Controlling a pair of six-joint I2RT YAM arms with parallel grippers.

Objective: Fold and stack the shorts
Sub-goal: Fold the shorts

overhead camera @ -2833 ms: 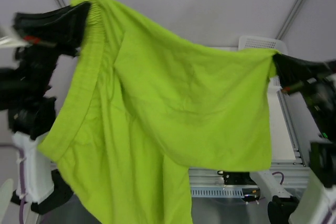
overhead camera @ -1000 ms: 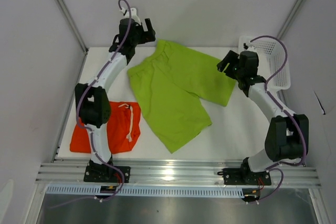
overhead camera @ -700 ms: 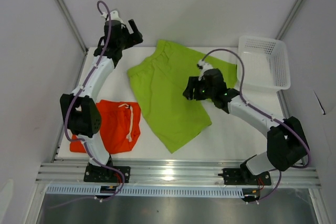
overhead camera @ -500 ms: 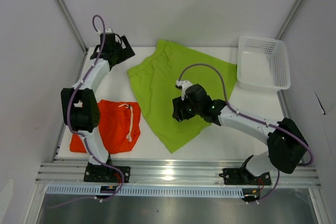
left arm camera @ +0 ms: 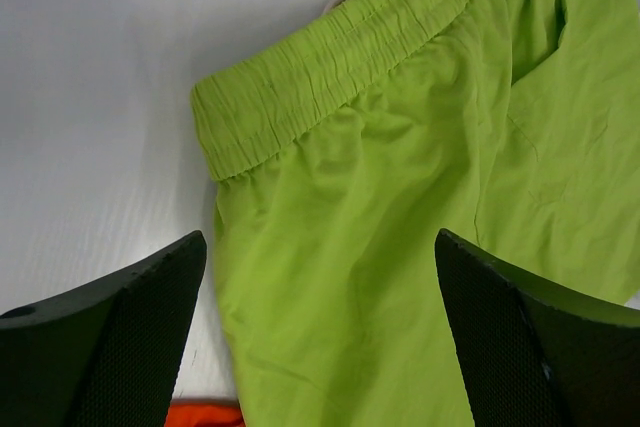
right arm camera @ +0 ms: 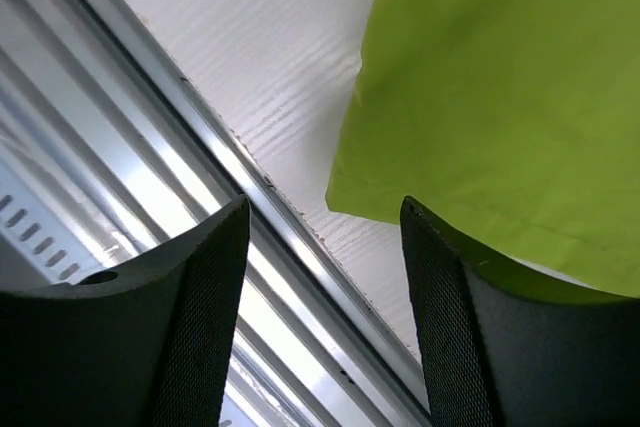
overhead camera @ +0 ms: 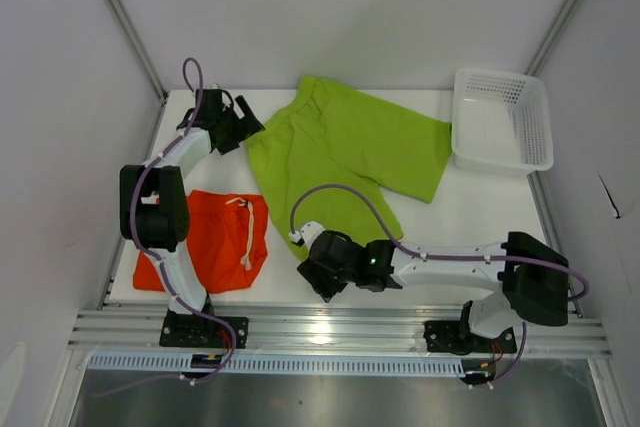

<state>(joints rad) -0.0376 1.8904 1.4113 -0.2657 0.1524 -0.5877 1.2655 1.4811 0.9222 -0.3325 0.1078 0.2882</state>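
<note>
- Right gripper (overhead camera: 318,282), jaws apart and empty, hides the green shorts' (overhead camera: 340,157) near hem from above.
- Left gripper (left arm camera: 320,239), wide and empty, hangs over their waistband.
- Two pairs lie on the surface (overhead camera: 470,222); the left arm (overhead camera: 152,209) covers part of the orange shorts (overhead camera: 218,244).

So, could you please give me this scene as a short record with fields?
lime green fabric shorts: spread flat mid-table, unfolded
orange-red fabric shorts: near left, appears folded, white drawstring showing
white plastic mesh basket: far right corner
left gripper: open, holding nothing, by the green waistband
right gripper: open, holding nothing, over the green pair's near hem corner
table: white
stack: not yet made
</note>
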